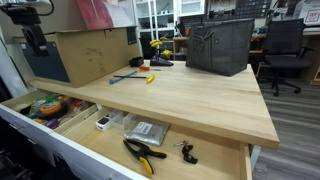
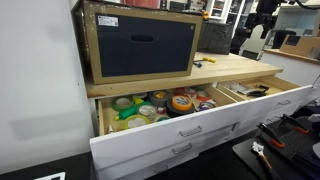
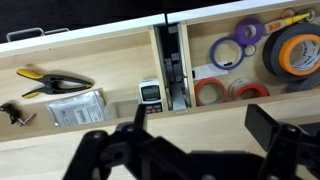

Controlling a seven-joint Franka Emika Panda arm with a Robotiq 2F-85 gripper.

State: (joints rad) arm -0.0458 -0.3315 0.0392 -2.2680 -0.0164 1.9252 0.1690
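My gripper [image 3: 205, 128] is open and empty, its two dark fingers spread wide over the light wooden tabletop [image 3: 200, 115] near its front edge. In an exterior view the arm [image 1: 36, 35] hangs above the table's far left end, beside the cardboard box [image 1: 85, 55]. Below the edge, the open drawer [image 3: 100, 50] holds a yellow-handled spring clamp, a clear bag of parts [image 3: 75, 107], a small black clip [image 3: 12, 112] and a small white device with a display [image 3: 150, 95]. The neighbouring compartment holds several tape rolls [image 3: 240, 50]. Nothing touches the fingers.
A dark grey fabric bin [image 1: 218, 45] stands at the back of the table. Small hand tools [image 1: 130, 76] lie mid-table. The cardboard box with a dark blue panel on its end sits over the tape compartment [image 2: 160, 105]. An office chair [image 1: 285, 50] stands beyond the table.
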